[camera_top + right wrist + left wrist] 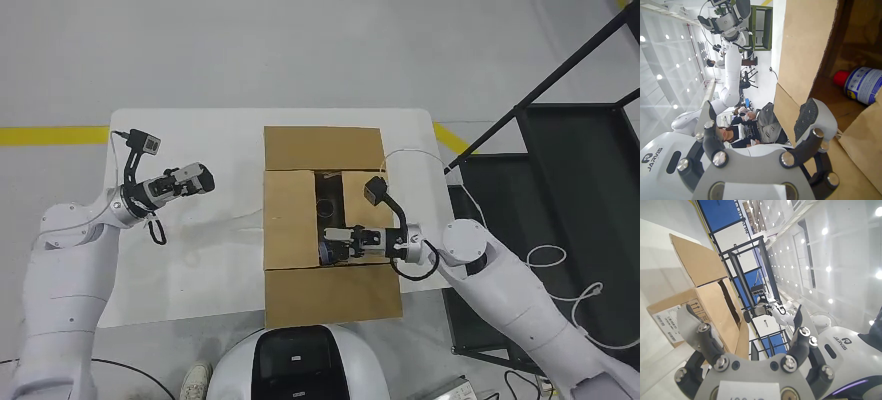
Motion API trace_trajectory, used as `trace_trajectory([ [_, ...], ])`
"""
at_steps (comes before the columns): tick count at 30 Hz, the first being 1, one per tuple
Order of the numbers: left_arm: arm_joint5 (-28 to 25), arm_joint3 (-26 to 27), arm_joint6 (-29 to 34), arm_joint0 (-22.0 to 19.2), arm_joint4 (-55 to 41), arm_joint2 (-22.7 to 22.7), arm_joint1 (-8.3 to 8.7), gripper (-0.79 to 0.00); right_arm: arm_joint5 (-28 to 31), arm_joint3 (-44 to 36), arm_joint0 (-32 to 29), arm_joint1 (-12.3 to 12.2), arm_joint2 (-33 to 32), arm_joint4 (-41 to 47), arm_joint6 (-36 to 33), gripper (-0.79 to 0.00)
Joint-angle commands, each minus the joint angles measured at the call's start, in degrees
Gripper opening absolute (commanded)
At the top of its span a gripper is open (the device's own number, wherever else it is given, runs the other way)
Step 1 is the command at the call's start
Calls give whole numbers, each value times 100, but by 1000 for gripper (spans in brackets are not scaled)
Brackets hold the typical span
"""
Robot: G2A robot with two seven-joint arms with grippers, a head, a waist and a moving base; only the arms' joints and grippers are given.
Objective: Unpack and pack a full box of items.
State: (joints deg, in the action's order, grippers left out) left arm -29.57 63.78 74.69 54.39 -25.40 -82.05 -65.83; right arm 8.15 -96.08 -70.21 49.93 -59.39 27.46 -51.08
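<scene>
The cardboard box (pixel 290 220) stands at the middle of the white table (pixel 190 285) with its 2 end flaps folded outward and its 2 side flaps folded inward over the top. This leaves only a narrow gap of the dark opening free to be reached from above. Inside, a spray can (pixel 863 85) with a red cap and a blue-and-white label stands upright on the box floor, so unpacking looks far from done. The right gripper (pixel 342 244) is at the near part of the opening. Its forearm comes in level from the right, over the right flap, with the wrist rolled so that the 2 fingers sit one above the other. Its jaws are spread wide and grasp nothing. One ribbed pad (pixel 806 117) lies close against a cardboard edge, but I cannot tell whether the fingers straddle that edge. The can stands beyond the fingertips, apart from them. The left gripper (pixel 195 180) hangs over bare table well to the left of the box, elbow bent, fingers pointing right toward the labelled side wall. Its jaws are released and empty. It seems to be held out of the way so the right arm has the opening to itself.
</scene>
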Motion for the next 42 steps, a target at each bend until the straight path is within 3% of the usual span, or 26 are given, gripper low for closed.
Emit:
trace_trajectory([
  [1, 0, 0, 0, 0, 1, 0, 0, 0, 0, 0, 0, 0, 0, 0, 0, 0],
  [7, 0, 0, 0, 0, 1, 0, 0, 0, -95, -22, 2, 25, 37, 3, 172, 0],
  [14, 191, 493, -211, 237, 483, 13, 71, 0, -738, 197, 460, 209, 454, -324, 677, 0],
  [21, 265, 639, -261, 336, 681, -26, 143, 0, -1210, 399, 789, 412, 965, -761, 1065, 0],
  [29, 284, 672, -326, 331, 407, -117, 198, 0, -651, 493, 1100, 618, 1354, -426, 268, 0],
  [37, 244, 882, -433, 406, -169, -294, 242, 0, -304, 192, 1455, 839, 1550, -156, 293, 0],
  [42, 301, 1106, -392, 406, -542, -378, 266, 0, -335, 154, 1880, 1128, 2100, -292, 499, 0],
])
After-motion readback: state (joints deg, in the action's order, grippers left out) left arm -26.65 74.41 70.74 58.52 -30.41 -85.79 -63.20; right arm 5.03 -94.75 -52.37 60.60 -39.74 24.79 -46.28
